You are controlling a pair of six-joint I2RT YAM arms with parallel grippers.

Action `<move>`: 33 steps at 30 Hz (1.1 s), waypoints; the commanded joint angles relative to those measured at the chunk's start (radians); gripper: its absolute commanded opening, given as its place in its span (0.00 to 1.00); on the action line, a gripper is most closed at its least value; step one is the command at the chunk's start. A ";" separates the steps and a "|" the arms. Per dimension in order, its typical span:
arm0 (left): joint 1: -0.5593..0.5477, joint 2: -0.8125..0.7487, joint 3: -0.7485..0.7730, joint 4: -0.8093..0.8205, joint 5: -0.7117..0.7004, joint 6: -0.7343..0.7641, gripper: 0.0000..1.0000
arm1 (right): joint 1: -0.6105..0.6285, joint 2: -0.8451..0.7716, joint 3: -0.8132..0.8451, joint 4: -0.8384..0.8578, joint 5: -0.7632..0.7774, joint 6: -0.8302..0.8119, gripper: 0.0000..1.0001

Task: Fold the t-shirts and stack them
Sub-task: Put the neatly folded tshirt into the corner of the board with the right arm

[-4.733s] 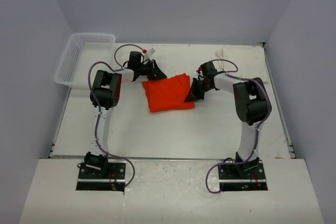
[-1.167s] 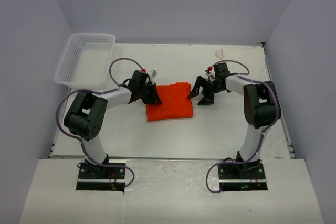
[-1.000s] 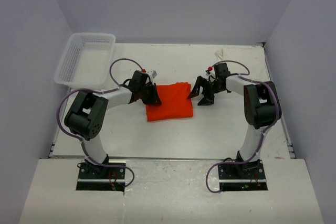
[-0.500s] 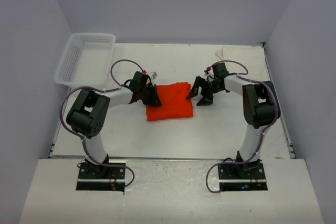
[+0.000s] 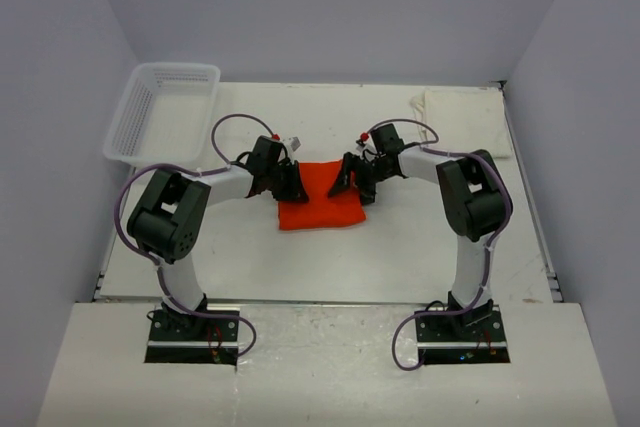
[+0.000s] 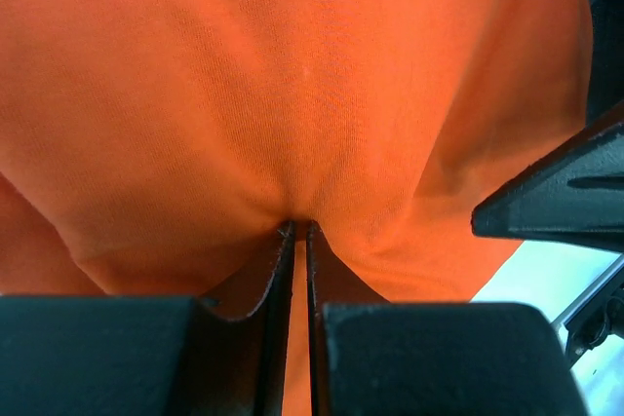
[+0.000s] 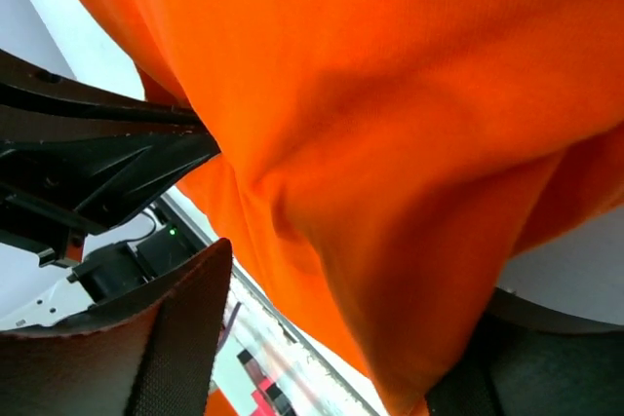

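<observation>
The left tool (image 6: 300, 231) is closed tight on a pinch of the orange-red t-shirt (image 5: 322, 205), which lies folded on the counter (image 5: 300, 257) between both tools. The right tool (image 5: 350, 179) is wide open, and the cloth bulges between its fingers (image 7: 166, 338). The cream t-shirt (image 5: 462, 112) lies well apart, beyond the right tool.

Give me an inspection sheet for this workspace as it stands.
Surface: white table, no marks seen.
Job's things: orange t-shirt folded at the centre; cream t-shirt flat at the far right corner.
Clutter: white basket at the far left corner.
Grippers: left gripper shut on the orange t-shirt's left side; right gripper open, cloth between its fingers.
Cables: purple cables loop off both arms, off the cloth.
Surroundings: grey walls on three sides.
</observation>
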 commanded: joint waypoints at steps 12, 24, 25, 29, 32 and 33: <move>-0.005 -0.010 -0.028 0.025 0.036 0.035 0.10 | 0.005 0.053 0.001 -0.043 0.245 -0.010 0.14; -0.005 -0.008 -0.042 0.043 0.063 0.041 0.10 | 0.000 0.040 0.027 -0.089 0.297 -0.024 0.38; -0.005 -0.007 -0.044 0.043 0.063 0.043 0.10 | -0.001 0.040 0.028 -0.089 0.299 -0.024 0.40; -0.005 -0.005 -0.047 0.043 0.066 0.048 0.10 | -0.020 0.042 0.027 -0.089 0.290 -0.025 0.44; -0.005 -0.007 -0.048 0.042 0.062 0.052 0.10 | -0.047 0.044 0.013 -0.086 0.274 -0.022 0.47; -0.005 -0.007 -0.048 0.042 0.063 0.052 0.10 | -0.052 0.042 0.008 -0.083 0.259 -0.022 0.47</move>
